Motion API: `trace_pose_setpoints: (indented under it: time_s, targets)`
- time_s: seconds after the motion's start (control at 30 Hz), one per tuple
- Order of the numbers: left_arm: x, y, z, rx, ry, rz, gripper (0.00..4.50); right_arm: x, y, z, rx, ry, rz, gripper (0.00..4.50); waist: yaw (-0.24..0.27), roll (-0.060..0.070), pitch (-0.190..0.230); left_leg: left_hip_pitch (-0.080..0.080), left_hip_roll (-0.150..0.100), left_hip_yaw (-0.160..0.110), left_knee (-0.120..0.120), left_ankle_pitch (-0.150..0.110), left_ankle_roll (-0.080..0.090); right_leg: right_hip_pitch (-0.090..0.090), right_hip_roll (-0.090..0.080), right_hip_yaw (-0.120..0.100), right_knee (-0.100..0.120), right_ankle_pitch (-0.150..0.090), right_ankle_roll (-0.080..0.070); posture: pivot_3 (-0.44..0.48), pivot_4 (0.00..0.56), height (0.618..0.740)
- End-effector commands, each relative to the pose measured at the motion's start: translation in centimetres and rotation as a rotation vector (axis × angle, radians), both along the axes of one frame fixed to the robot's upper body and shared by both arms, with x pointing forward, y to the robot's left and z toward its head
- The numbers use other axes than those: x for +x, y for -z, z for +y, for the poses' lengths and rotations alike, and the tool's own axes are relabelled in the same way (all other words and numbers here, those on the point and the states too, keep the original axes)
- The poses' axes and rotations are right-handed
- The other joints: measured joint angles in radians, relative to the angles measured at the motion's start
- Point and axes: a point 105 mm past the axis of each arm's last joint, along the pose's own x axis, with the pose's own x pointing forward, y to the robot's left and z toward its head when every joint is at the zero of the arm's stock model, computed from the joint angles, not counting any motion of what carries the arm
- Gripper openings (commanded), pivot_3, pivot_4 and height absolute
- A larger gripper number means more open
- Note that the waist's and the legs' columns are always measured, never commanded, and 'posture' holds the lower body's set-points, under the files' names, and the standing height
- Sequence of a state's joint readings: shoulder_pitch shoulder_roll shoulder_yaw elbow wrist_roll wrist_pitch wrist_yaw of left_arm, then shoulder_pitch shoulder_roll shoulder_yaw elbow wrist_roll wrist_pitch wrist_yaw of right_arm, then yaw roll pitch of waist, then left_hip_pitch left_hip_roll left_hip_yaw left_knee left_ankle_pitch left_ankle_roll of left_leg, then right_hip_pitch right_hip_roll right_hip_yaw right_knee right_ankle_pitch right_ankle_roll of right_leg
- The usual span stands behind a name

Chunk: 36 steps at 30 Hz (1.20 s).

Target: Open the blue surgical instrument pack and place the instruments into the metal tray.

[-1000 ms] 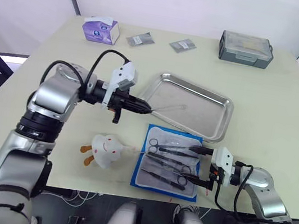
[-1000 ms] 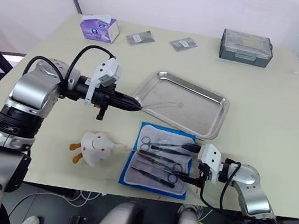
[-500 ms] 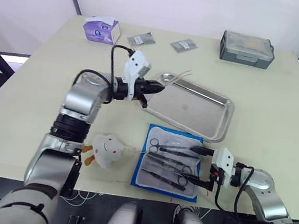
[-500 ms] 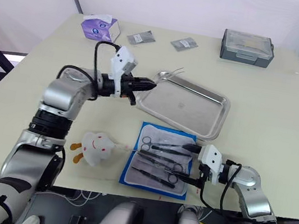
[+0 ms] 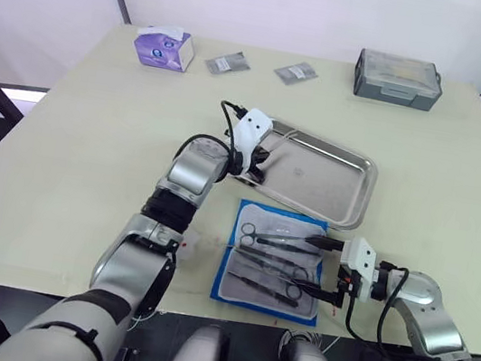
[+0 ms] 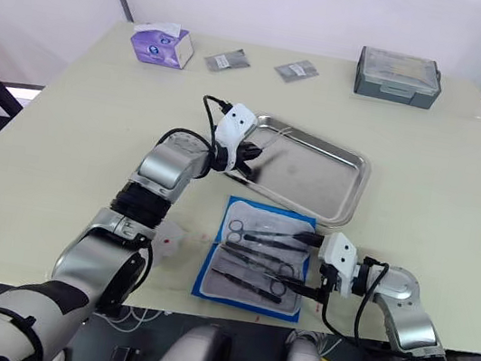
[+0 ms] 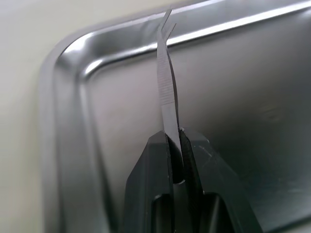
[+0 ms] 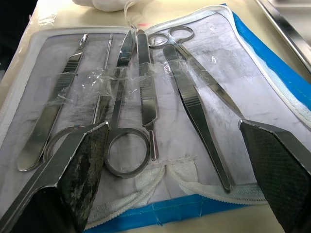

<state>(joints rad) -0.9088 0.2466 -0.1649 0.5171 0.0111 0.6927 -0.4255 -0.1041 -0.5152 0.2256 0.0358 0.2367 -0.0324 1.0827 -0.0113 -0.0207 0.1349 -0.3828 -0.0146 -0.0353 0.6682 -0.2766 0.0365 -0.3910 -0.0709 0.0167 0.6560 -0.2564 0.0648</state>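
Spread wide, the right gripper [image 5: 329, 270] is held at the near right edge of the opened blue surgical instrument pack [image 5: 274, 269], which lies by the table's [image 5: 460, 179] near edge with scissors [image 8: 127, 121] and forceps [image 8: 194, 107] taped on its pale lining. Just beyond, a pair of curved tweezers [image 7: 166, 82] is clamped in the left gripper [image 7: 176, 155] over the far left corner of the metal tray [image 5: 353, 182]. The placing step is judged to be in hand; next, the tweezers should be lowered and released, then another instrument fetched.

open blue pack [image 5: 272, 270] of instruments [image 8: 141, 87] beside steel tray [image 5: 350, 184]
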Motion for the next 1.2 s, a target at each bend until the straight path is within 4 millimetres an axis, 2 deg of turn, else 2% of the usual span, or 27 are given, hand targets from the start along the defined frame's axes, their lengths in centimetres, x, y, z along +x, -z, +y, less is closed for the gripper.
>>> trace_pose_setpoints:
  time_s: [0.03, 0.27, 0.6, 0.67, 0.7, 0.9, 1.03, 1.2]
  targets:
    - [0.7, -0.8, -0.4, 0.017, -0.024, -0.036, 0.02, -1.1, 2.7, -0.6, -0.065, 0.013, 0.113, 4.50, 0.000, 0.000, 0.000, 0.000, 0.000, 0.000, 0.000, 0.000, 0.000, 0.000, 0.000, 0.000, 0.000, 0.000, 0.000, 0.000, 0.150, 0.734]
    - [1.0, -0.2, 0.3, 0.043, -0.064, -0.023, 0.02, -1.2, 2.7, -0.7, -0.067, 0.020, 0.112, 4.50, 0.000, 0.000, 0.000, -0.001, 0.000, 0.000, 0.000, 0.002, -0.004, -0.001, 0.000, 0.000, 0.000, 0.000, 0.000, 0.000, 0.150, 0.734]
    - [1.1, -0.6, 1.0, 0.056, -0.094, -0.038, 0.02, -1.3, 2.7, -0.8, -0.064, 0.029, 0.112, 4.50, 0.000, 0.000, 0.000, -0.001, 0.000, 0.000, 0.000, 0.002, -0.005, -0.001, 0.000, 0.000, 0.000, 0.000, 0.000, 0.000, 0.150, 0.734]
    - [1.1, -0.9, 1.2, 0.058, -0.098, -0.047, 0.85, -1.3, 2.6, -0.7, -0.063, 0.029, 0.111, 4.50, 0.000, 0.000, 0.000, -0.001, 0.000, 0.000, 0.000, 0.002, -0.005, -0.001, 0.000, 0.000, 0.000, 0.000, 0.000, 0.000, 0.150, 0.734]
    - [1.2, -1.0, 1.2, 0.060, -0.101, -0.052, 1.06, -1.3, 2.6, -0.7, -0.062, 0.028, 0.111, 4.50, 0.000, 0.000, 0.000, -0.001, 0.000, 0.000, 0.000, 0.002, -0.005, -0.001, 0.000, 0.000, 0.000, 0.000, 0.000, 0.000, 0.150, 0.734]
    - [1.2, -2.4, 0.7, 0.055, -0.094, -0.090, 3.77, -1.2, 2.6, -0.7, -0.062, 0.029, 0.109, 4.50, 0.000, 0.000, 0.000, -0.001, 0.000, 0.000, 0.000, 0.002, -0.005, -0.001, 0.000, 0.000, 0.000, 0.000, 0.000, 0.000, 0.150, 0.734]
    - [1.2, -3.6, 0.4, 0.043, -0.091, -0.127, 3.77, -1.2, 2.6, -0.7, -0.062, 0.029, 0.109, 4.50, 0.000, 0.000, 0.000, -0.001, 0.000, 0.000, 0.000, 0.002, -0.005, -0.001, 0.000, 0.000, 0.000, 0.000, 0.000, 0.000, 0.150, 0.734]
    - [0.9, -6.3, -1.2, -0.014, -0.020, -0.221, 3.77, -1.2, 2.7, -0.7, -0.061, 0.030, 0.110, 4.50, 0.000, 0.000, 0.000, -0.001, 0.000, 0.000, 0.000, 0.002, -0.005, -0.001, 0.000, 0.000, 0.000, 0.000, 0.000, 0.000, 0.150, 0.734]
